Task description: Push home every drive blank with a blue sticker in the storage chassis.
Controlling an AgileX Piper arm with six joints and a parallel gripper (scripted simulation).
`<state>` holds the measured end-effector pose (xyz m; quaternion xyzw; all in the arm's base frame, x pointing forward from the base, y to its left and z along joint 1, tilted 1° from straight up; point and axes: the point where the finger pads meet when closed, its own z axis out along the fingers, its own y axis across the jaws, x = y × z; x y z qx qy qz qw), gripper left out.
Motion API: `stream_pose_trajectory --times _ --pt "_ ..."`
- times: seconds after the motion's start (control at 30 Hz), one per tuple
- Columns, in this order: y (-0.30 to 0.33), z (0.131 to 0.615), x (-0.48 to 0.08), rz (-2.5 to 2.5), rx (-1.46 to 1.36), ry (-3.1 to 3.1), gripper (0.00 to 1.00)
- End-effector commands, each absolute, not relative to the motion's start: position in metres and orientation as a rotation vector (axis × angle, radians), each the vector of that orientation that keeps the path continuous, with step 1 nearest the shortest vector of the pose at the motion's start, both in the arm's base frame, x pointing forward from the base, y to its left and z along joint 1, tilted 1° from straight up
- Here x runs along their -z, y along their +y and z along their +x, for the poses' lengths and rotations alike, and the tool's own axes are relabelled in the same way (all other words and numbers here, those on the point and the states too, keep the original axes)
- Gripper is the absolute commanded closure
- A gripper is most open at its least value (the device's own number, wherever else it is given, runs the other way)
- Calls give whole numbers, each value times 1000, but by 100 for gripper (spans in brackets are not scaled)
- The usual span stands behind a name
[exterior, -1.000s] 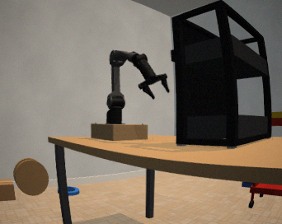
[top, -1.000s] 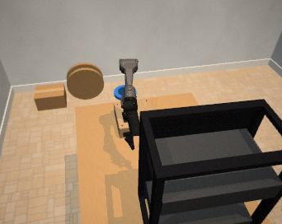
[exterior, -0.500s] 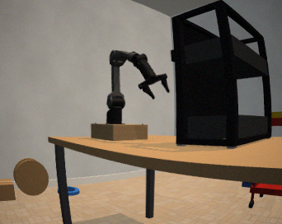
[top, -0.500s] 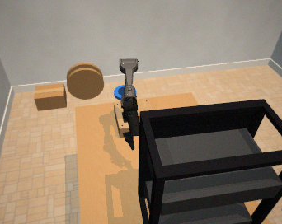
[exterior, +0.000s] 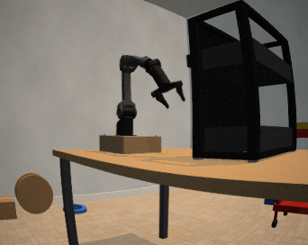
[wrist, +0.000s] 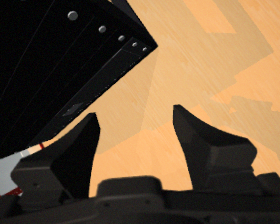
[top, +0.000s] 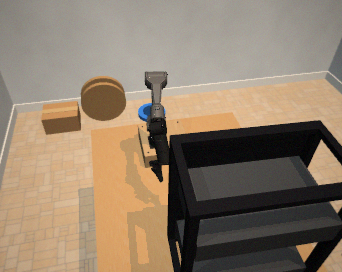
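Reaching: arm [exterior: 126, 86] is rising from its block [exterior: 131, 144], elbow bent, forearm angling down toward the rack [exterior: 194, 90].
Claw: claw [exterior: 168, 94] is hanging spread wide, gripping nothing, short of the rack's front.
Rack: standing on the surface [exterior: 225, 173]; drive blanks are not visible in the dark front.
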<state>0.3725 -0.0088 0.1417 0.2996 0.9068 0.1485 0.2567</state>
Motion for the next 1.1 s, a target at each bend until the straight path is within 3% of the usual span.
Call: stream_pose_trajectory --times 0.0,1.07 --pt "-9 372 -143 807 -401 2460 0" --pt "0 281 -180 9 -5 2445 0"
